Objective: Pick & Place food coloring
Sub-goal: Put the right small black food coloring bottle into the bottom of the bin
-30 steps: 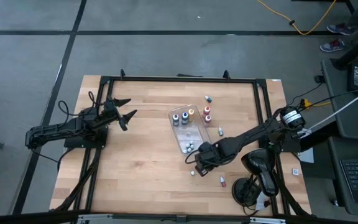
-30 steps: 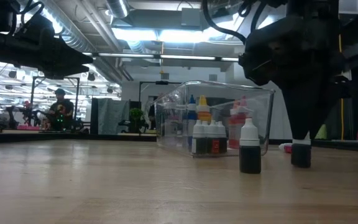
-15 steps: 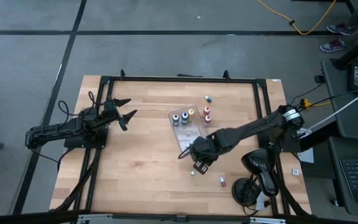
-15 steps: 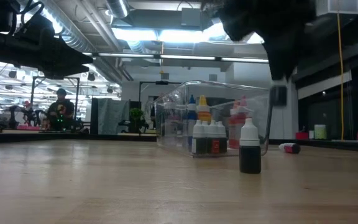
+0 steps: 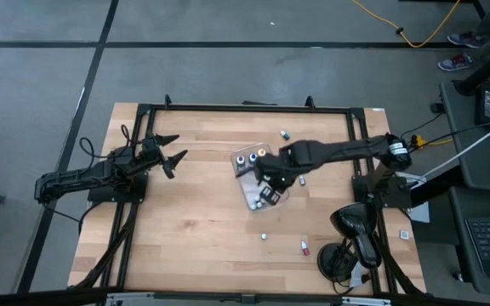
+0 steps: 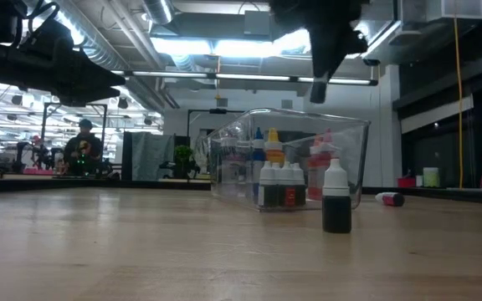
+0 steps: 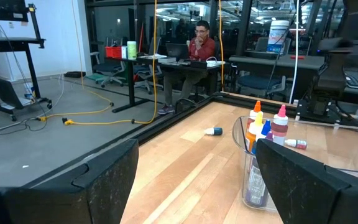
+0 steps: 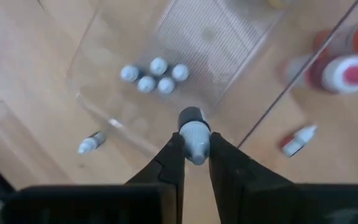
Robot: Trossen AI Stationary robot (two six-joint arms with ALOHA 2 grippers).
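My right wrist view and the low view show the right gripper [image 8: 194, 163] clamped on a bottle [image 8: 193, 130] (dark body, pale cap), held above the tray [image 5: 253, 197]; from overhead the arm hides it. My left gripper [image 5: 173, 149] waits, fingers apart.

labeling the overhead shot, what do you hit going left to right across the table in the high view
left gripper, jaws open → clear tray → right gripper over the tray, jaws shut on a small bottle → fallen bottle near the front edge
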